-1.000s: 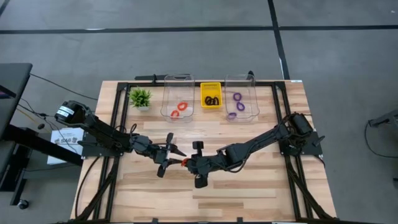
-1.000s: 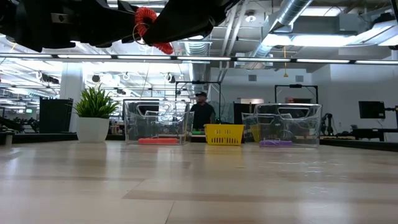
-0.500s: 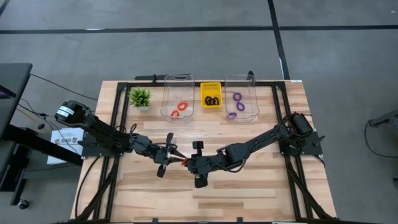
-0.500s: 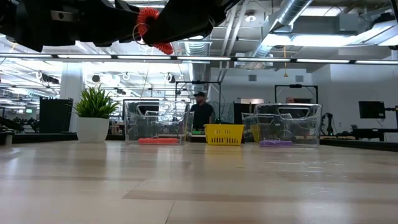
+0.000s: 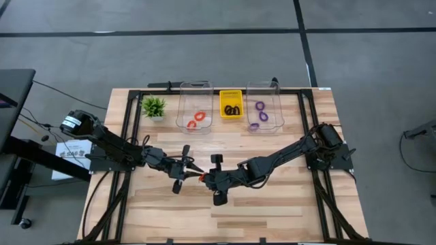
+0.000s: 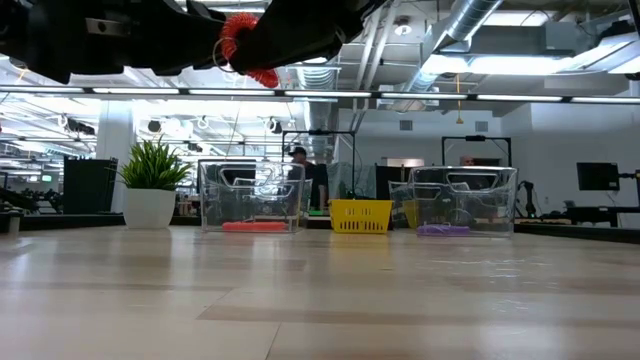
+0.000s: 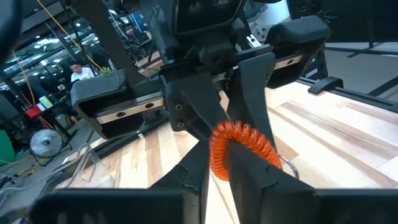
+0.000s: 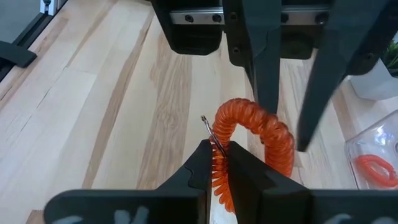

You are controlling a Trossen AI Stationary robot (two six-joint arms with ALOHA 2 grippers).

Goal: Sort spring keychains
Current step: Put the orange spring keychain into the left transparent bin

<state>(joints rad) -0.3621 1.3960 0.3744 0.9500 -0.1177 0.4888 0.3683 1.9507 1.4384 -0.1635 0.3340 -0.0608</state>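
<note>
Mid-table, aloft | red keychain pinched btwn L hand & R hand

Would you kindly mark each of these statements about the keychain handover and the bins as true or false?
1. Both grippers are closed on the same red spring keychain. True: the left gripper and the right gripper each pinch it, above mid-table.
2. The yellow basket holds purple keychains. False: it holds black ones.
3. The plant stands left of the three bins. True.
4. The red keychain lies on the table. False: the low view shows it held well above the wood.
5. The right clear bin holds red keychains. False: it holds purple ones; the red ones lie in the left clear bin.
</note>
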